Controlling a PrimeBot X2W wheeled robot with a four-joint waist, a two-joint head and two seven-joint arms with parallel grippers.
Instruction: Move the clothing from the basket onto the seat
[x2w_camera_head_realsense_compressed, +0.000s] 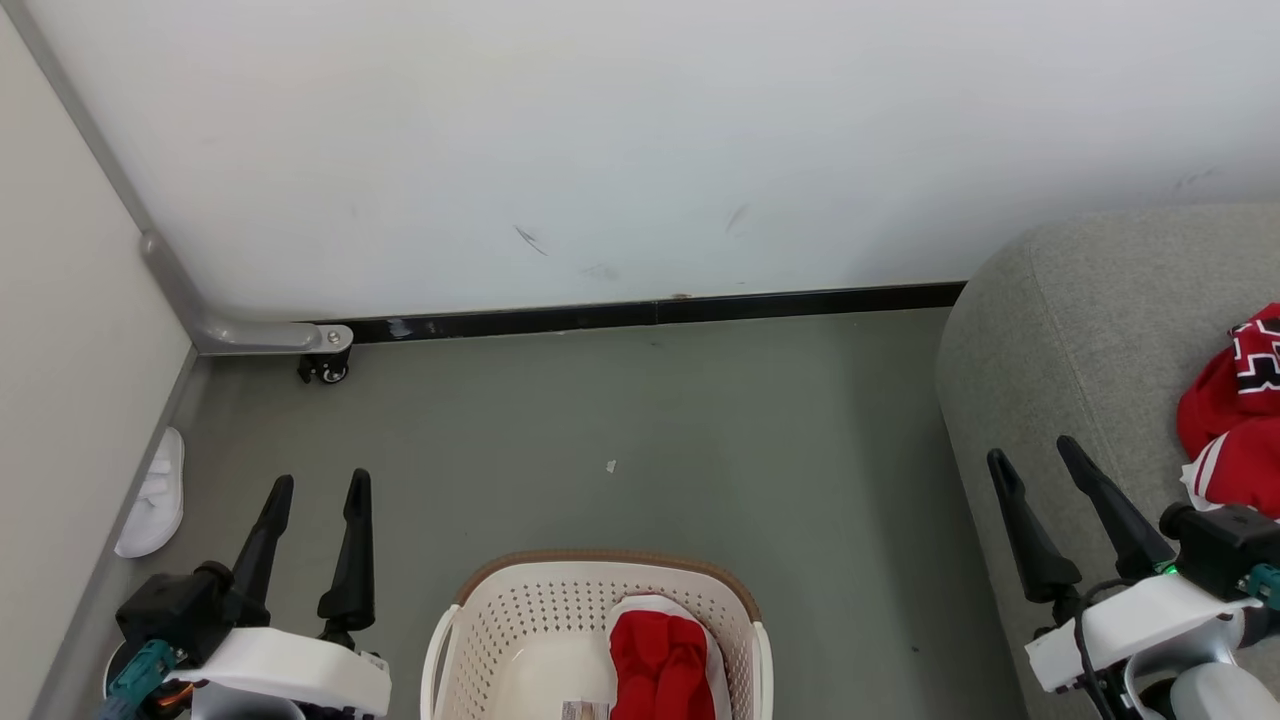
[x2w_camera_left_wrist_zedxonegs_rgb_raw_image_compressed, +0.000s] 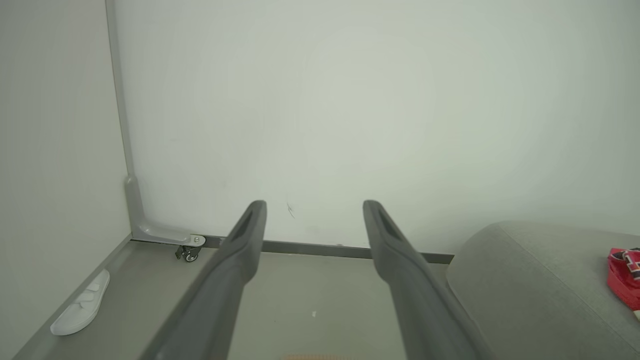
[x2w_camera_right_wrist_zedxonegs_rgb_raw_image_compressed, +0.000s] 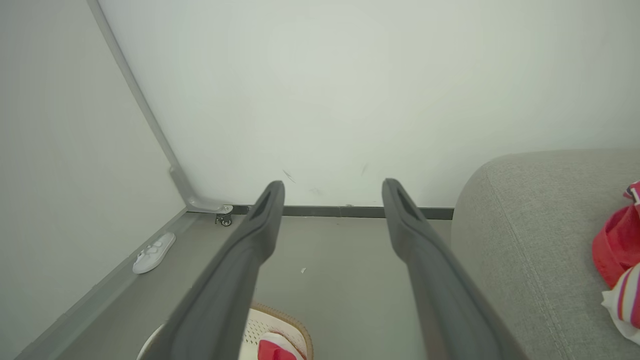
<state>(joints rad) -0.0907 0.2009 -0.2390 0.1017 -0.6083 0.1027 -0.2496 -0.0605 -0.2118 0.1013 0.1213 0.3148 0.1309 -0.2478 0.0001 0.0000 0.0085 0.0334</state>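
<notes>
The cream basket with its brown rim stands on the floor at the bottom centre, and a red garment with a white edge lies inside it. The basket's rim and a bit of that red garment appear low in the right wrist view. On the grey seat at the right lies another red garment with striped trim and lettering. My left gripper hangs open left of the basket, holding nothing. My right gripper is open over the seat's front edge, left of the garment.
A white slipper lies by the left wall. A caster and grey bracket sit in the back left corner. A white wall with a dark skirting closes the far side. Grey floor spreads between basket, wall and seat.
</notes>
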